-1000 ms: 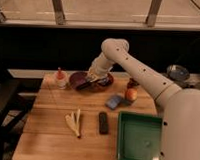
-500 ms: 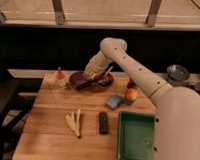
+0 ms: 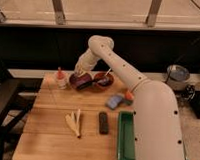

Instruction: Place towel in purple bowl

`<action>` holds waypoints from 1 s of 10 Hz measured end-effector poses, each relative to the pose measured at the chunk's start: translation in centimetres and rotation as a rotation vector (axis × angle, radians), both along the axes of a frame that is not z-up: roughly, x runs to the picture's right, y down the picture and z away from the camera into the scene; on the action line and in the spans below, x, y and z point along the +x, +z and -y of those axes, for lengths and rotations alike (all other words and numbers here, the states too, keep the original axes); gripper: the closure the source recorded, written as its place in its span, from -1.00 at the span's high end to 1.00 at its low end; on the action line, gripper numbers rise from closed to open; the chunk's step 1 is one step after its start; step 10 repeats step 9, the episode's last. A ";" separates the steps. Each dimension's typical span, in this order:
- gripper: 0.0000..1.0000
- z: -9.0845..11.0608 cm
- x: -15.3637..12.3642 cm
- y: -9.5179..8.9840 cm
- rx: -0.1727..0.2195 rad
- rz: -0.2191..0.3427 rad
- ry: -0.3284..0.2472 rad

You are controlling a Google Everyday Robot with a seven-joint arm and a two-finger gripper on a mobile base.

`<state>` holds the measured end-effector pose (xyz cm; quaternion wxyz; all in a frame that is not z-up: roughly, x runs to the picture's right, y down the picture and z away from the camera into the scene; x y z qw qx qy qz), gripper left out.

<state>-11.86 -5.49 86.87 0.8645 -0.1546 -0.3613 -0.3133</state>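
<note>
The purple bowl (image 3: 82,82) sits at the back of the wooden table (image 3: 51,137), left of a reddish-brown bowl (image 3: 104,80) with a light-handled utensil. My gripper (image 3: 80,72) hangs from the white arm (image 3: 119,65) right over the purple bowl's left part, at its rim. The pale towel does not show as a separate thing; it is hidden at the gripper or in the bowl, and I cannot tell which.
A small bottle with a red cap (image 3: 58,77) stands left of the purple bowl. A blue folded pad (image 3: 114,101) and an orange item (image 3: 129,97) lie right of centre. A black bar (image 3: 103,122), bananas and a green tray (image 3: 127,143) lie in front.
The arm has swung left and down, bringing the gripper from between the two bowls to just over the purple bowl.
</note>
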 end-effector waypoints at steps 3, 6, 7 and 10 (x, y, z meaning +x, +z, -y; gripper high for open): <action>0.22 0.1 -1.5 1.8 -0.005 0.006 -0.019; 0.57 -1.0 -2.1 3.5 -0.027 0.002 -0.027; 0.57 -1.3 -2.1 3.6 -0.027 -0.002 -0.026; 0.57 -1.8 -1.7 3.4 -0.013 -0.034 -0.015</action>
